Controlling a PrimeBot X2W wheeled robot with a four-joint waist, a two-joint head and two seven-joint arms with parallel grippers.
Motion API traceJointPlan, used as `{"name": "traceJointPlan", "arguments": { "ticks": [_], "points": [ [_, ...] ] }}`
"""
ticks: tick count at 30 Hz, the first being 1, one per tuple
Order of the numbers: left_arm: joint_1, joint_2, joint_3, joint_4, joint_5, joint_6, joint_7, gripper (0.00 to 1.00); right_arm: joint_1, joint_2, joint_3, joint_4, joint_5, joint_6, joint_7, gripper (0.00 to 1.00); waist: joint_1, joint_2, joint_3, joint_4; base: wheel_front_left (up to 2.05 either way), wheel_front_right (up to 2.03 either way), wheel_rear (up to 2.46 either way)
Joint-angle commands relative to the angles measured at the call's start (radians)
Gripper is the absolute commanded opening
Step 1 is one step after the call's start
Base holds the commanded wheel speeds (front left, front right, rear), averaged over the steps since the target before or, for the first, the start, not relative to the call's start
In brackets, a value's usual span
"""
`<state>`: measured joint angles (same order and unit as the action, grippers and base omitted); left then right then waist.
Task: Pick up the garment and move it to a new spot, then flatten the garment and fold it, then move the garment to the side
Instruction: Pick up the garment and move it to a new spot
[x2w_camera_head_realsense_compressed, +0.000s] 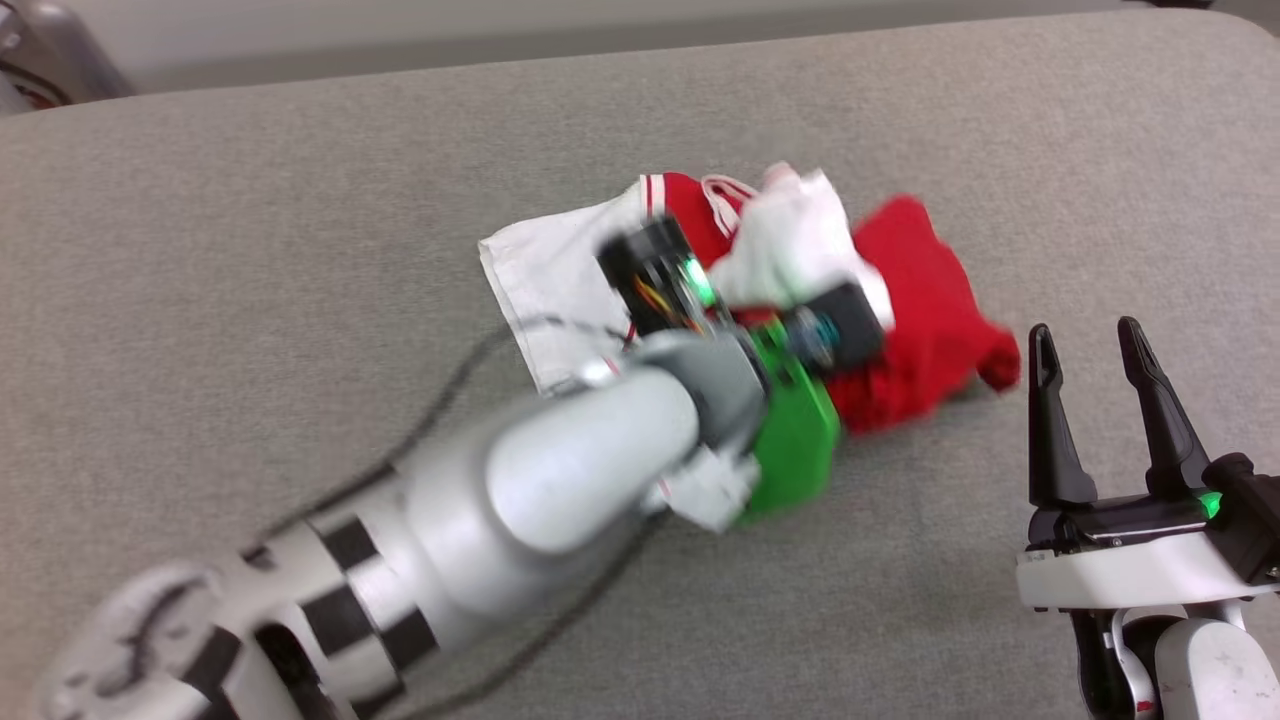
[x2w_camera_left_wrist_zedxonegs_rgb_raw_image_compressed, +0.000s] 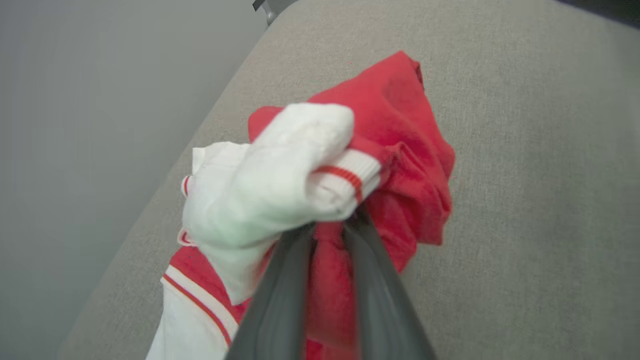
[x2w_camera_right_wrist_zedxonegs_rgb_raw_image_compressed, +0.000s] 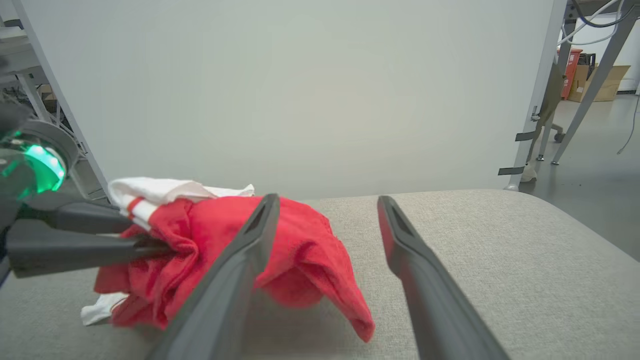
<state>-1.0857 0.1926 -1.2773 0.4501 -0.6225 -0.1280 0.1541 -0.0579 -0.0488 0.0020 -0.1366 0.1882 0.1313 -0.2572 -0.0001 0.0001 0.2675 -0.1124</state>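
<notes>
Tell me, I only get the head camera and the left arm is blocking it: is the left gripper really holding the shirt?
Observer: Yes. The left wrist view shows the left gripper shut on the garment, pinching red cloth just under a white striped cuff.
Operator: Is it up in the air?
Observer: Not fully. In the right wrist view its lowest folds touch the grey cushion.

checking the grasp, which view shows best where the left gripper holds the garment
Left wrist view: the left gripper is shut on a red fold of the garment by the white sleeve cuff. Right wrist view shows that pinch sideways, smaller. Head view is blurred, the wrist hiding the grip.
</notes>
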Motion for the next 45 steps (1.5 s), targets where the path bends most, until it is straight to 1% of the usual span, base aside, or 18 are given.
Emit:
{"name": "traceJointPlan", "arguments": {
  "ticks": [1,4,6,10,13,14,15,16,21,24,27,30,31,34,39,42,44,45],
  "points": [
    [0.059,-0.025,-0.002,-0.003,0.039,-0.003,0.019,0.00,-0.001,-0.001,-0.002,0.003,0.010,-0.001,-0.005,1.00,0.0001,-0.0001,0.030,-0.029,0.00,0.00,0.00],
    [0.146,-0.063,-0.003,-0.010,0.093,-0.003,0.052,0.00,-0.006,-0.001,-0.008,0.004,0.016,-0.001,-0.005,1.00,0.0001,-0.0001,0.047,-0.034,0.00,0.00,0.00],
    [0.198,-0.076,-0.003,-0.014,0.123,-0.003,0.074,0.00,-0.010,-0.001,-0.006,0.007,0.015,-0.001,-0.005,1.00,0.0001,-0.0001,0.055,-0.036,0.00,0.00,0.00],
    [0.270,-0.088,-0.003,-0.014,0.170,-0.003,0.111,0.00,-0.018,-0.001,-0.003,0.012,0.013,-0.001,-0.005,1.00,0.0001,-0.0001,0.064,-0.036,0.00,0.00,0.00],
    [0.290,-0.093,-0.003,-0.002,0.192,-0.003,0.108,0.00,-0.021,-0.001,-0.009,0.016,0.013,-0.001,-0.005,1.00,0.0001,-0.0001,0.062,-0.027,0.00,0.00,0.00],
    [0.287,-0.095,-0.003,0.005,0.203,-0.003,0.094,0.34,-0.019,-0.001,-0.012,0.018,0.012,-0.001,-0.005,1.00,0.0001,-0.0001,0.057,-0.021,0.00,0.00,0.00],
    [0.281,-0.098,-0.003,0.011,0.210,-0.003,0.074,0.95,-0.018,-0.001,-0.014,0.020,0.012,-0.001,-0.005,1.00,0.0001,-0.0001,0.052,-0.017,0.00,0.00,0.00],
    [0.272,-0.102,-0.003,0.021,0.210,-0.003,0.037,1.00,-0.014,-0.001,-0.017,0.023,0.011,-0.001,-0.005,1.00,0.0001,-0.0001,0.043,-0.010,0.00,0.00,0.00],
    [0.225,-0.125,-0.003,0.063,0.181,-0.003,-0.126,1.00,0.013,-0.001,-0.037,0.033,0.012,-0.001,-0.005,1.00,0.0001,-0.0001,-0.012,0.030,0.00,0.00,0.00],
    [0.209,-0.132,0.007,0.074,0.164,-0.002,-0.201,1.00,0.031,-0.001,-0.046,0.035,0.013,-0.001,-0.005,1.00,0.0001,-0.0001,-0.045,0.055,0.00,0.00,0.00],
    [0.210,-0.135,0.033,0.072,0.153,0.020,-0.257,1.00,0.048,-0.001,-0.053,0.037,0.013,-0.001,-0.005,1.00,0.0001,-0.0001,-0.078,0.079,0.00,0.00,0.00],
    [0.221,-0.119,0.071,0.065,0.148,0.067,-0.312,1.00,0.065,-0.001,-0.059,0.039,0.012,-0.001,-0.005,1.00,0.0001,-0.0001,-0.110,0.104,0.00,0.00,0.00],
    [0.234,-0.095,0.105,0.053,0.140,0.108,-0.345,1.00,0.076,-0.001,-0.059,0.041,0.010,-0.001,-0.005,1.00,0.0001,-0.0001,-0.128,0.116,0.00,0.00,0.00],
    [0.269,-0.048,0.164,0.031,0.122,0.169,-0.382,1.00,0.093,-0.001,-0.065,0.039,0.016,-0.001,-0.005,1.00,0.0001,-0.0001,-0.152,0.135,0.00,0.00,0.00],
    [0.349,0.024,0.274,-0.012,0.105,0.285,-0.411,1.00,0.119,-0.001,-0.061,0.038,0.004,-0.001,-0.005,1.00,0.0001,-0.0001,-0.183,0.156,0.00,0.00,0.00],
    [0.410,0.068,0.351,-0.066,0.117,0.354,-0.415,1.00,0.129,-0.001,-0.057,0.034,-0.008,-0.001,-0.005,1.00,0.0001,-0.0001,-0.194,0.164,0.00,0.00,0.00],
    [0.475,0.099,0.432,-0.128,0.129,0.400,-0.415,1.00,0.133,-0.001,-0.048,0.031,-0.024,-0.001,-0.005,1.00,0.0001,-0.0001,-0.201,0.166,0.00,0.00,0.00],
    [0.504,0.112,0.465,-0.152,0.136,0.416,-0.415,1.00,0.134,-0.001,-0.046,0.030,-0.029,-0.001,-0.005,1.00,0.0001,-0.0001,-0.205,0.167,0.00,0.00,0.00]
  ]
}}
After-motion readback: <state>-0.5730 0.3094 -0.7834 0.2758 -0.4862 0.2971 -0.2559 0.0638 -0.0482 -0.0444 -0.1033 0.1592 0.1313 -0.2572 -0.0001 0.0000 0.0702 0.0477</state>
